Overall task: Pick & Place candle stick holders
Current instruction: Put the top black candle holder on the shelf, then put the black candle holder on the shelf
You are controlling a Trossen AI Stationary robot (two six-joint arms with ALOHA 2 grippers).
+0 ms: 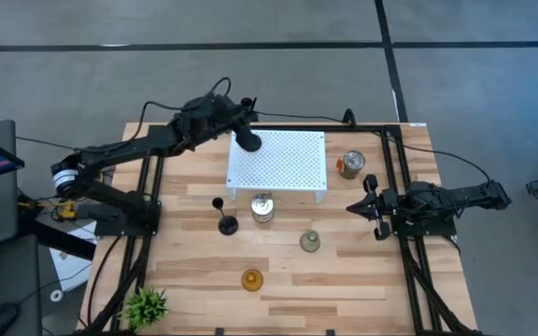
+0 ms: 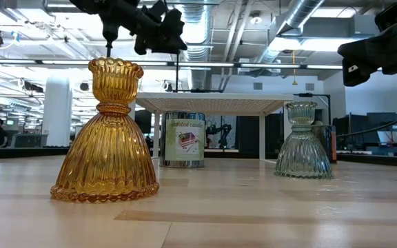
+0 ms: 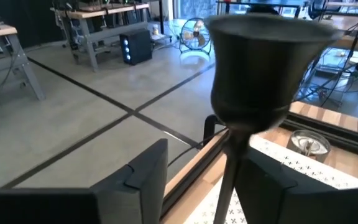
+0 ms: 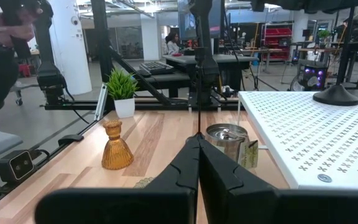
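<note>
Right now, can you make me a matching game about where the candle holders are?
Things:
1. amber candle holder
2. pale-green candle holder
3. black candle holder at the left gripper
4. other black candle holder

Places:
A. the holder nearest the right gripper
B. on the white shelf
C. nearest the potted plant
D. on the table beside the tin can

Pairs: 1-C, 2-A, 3-B, 4-D
</note>
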